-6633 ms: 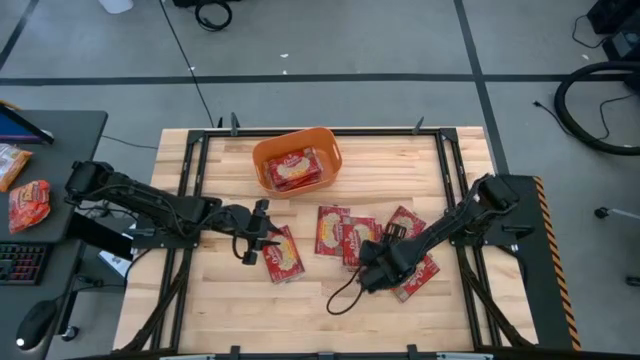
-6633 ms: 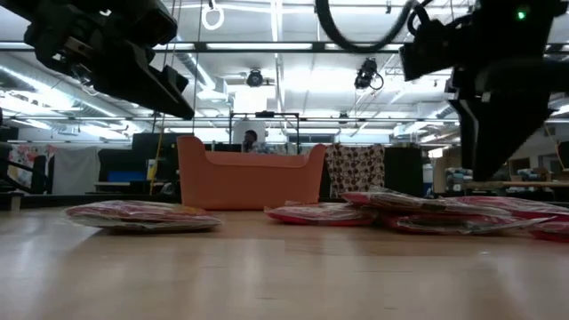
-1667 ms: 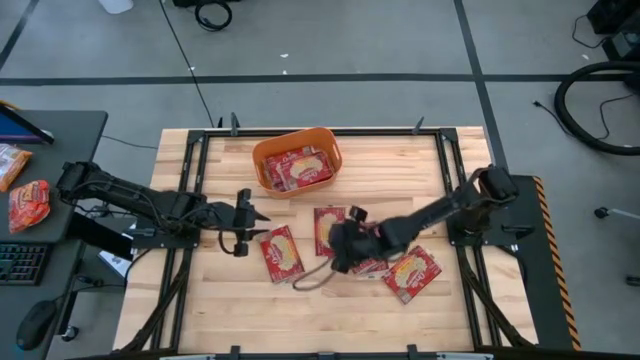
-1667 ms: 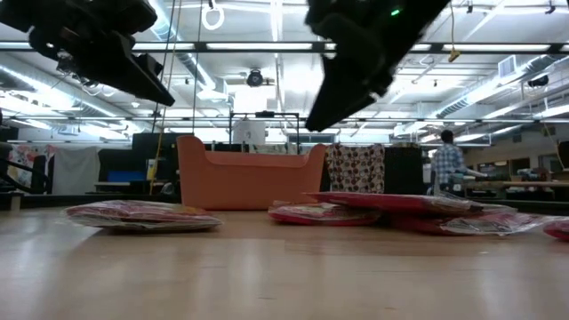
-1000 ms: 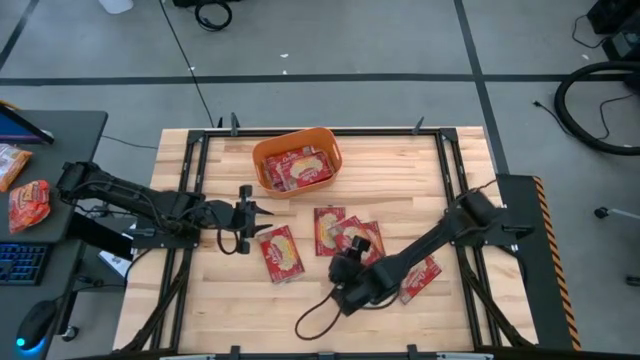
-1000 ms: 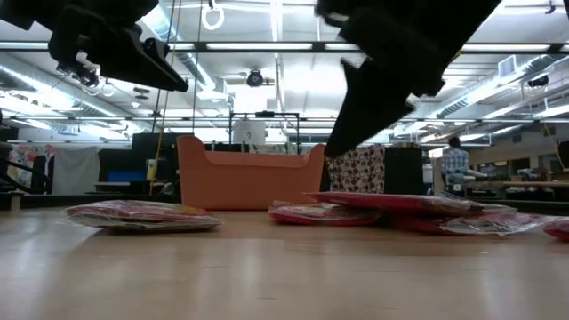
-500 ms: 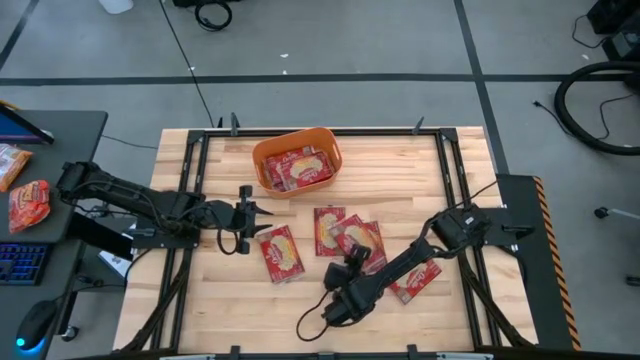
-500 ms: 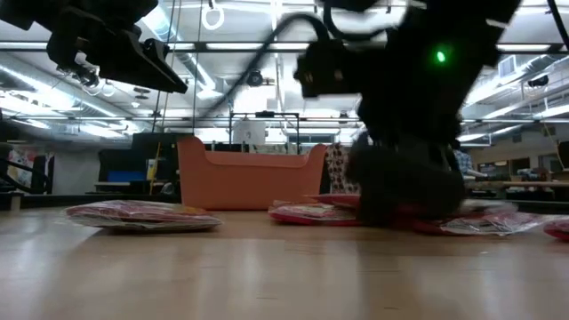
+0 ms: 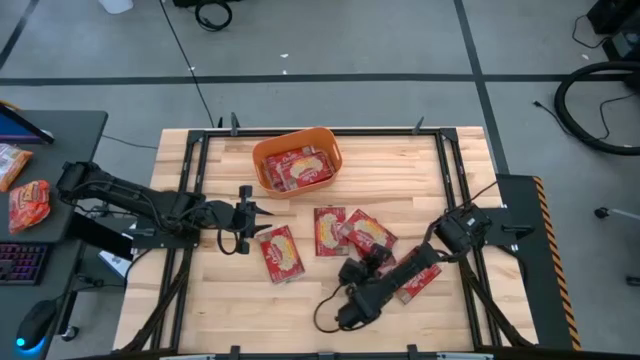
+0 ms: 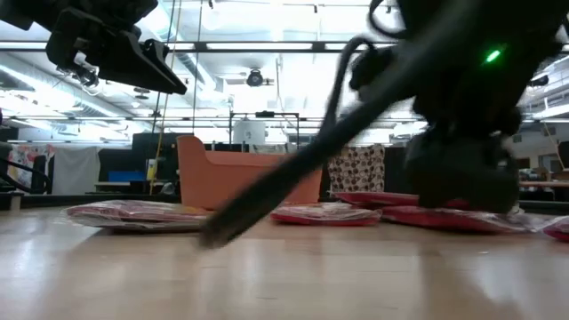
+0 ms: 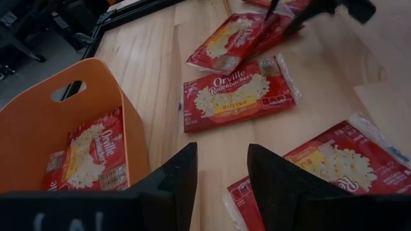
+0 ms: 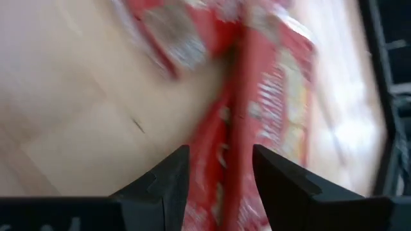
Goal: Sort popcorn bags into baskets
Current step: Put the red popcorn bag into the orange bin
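Observation:
Several red popcorn bags lie flat on the wooden table: one (image 9: 282,254) near my left gripper, three (image 9: 330,230) (image 9: 368,233) in the middle and one (image 9: 418,277) to the right. The orange basket (image 9: 262,152) at the far middle holds more bags (image 9: 297,167). My left gripper (image 9: 262,213) hovers open above the table, left of the bags. My right gripper (image 9: 368,264) is open and low over the right-hand bags, tipped downward. In the right wrist view its fingers stand on either side of a red bag's edge (image 12: 234,128), which is blurred. My right gripper has a popcorn bag's edge (image 12: 234,128) between its open fingers, coming from above at a slant. The view is blurred, and I cannot tell whether the fingers touch the bag. The bag lies on the table.
A cable loop (image 9: 335,312) from my right arm trails onto the table's near middle. A black frame (image 9: 190,200) runs along the table's sides. A side desk (image 9: 30,205) at the left holds more red packets. Bare wood lies along the near edge.
My right gripper is still low over the bags. It has tipped steeply downward and shifted a little to the left. Its cable now trails across the low view. My left gripper has risen and shifted a little.

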Tool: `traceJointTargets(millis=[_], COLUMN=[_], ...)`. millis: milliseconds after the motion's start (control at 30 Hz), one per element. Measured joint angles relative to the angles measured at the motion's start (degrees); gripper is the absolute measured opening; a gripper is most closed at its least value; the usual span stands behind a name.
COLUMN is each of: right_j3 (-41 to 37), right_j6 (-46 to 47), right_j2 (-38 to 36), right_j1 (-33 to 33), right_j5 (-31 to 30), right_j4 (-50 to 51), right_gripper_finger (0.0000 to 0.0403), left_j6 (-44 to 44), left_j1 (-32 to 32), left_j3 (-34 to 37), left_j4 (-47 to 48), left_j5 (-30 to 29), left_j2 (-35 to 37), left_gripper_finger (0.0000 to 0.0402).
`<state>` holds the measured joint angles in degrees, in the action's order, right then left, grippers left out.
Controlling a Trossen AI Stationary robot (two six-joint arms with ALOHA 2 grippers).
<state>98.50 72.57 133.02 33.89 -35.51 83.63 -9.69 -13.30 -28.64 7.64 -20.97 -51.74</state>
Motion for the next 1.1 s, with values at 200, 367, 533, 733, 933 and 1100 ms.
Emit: traceJointTargets(millis=[200, 367, 533, 733, 933, 1100], right_j3=[0.00, -0.67, -4.23, -7.75, -8.52, -8.96], right_j6=[7.19, 5.17, 5.97, 3.78, 0.92, -2.80], right_j2=[-3.43, -3.01, -2.94, -2.83, -2.83, -2.83], right_j1=[5.05, 6.90, 6.32, 3.95, 1.26, -0.24], right_j5=[-4.25, -9.13, -12.61, -12.95, -13.19, -13.07], right_j4=[5.87, 6.22, 5.08, -0.90, -2.31, -3.47], right_gripper_finger=[0.0174, 0.0175, 0.0189, 0.0243, 0.0284, 0.0269], left_j6=[0.02, 0.02, 0.00, -0.02, 0.00, -0.02], left_j1=[-0.02, -0.02, -0.02, -0.02, -0.02, -0.02], left_j3=[0.00, 0.00, 0.00, 0.00, 0.00, 0.00], left_j4=[-0.05, -0.09, -0.20, -0.26, -0.27, -0.28], left_j5=[0.00, 0.00, 0.00, 0.00, 0.00, 0.00], left_j2=[0.00, 0.01, 0.02, 0.01, 0.02, 0.00], left_gripper_finger=[0.0141, 0.0141, 0.0141, 0.0141, 0.0141, 0.0141])
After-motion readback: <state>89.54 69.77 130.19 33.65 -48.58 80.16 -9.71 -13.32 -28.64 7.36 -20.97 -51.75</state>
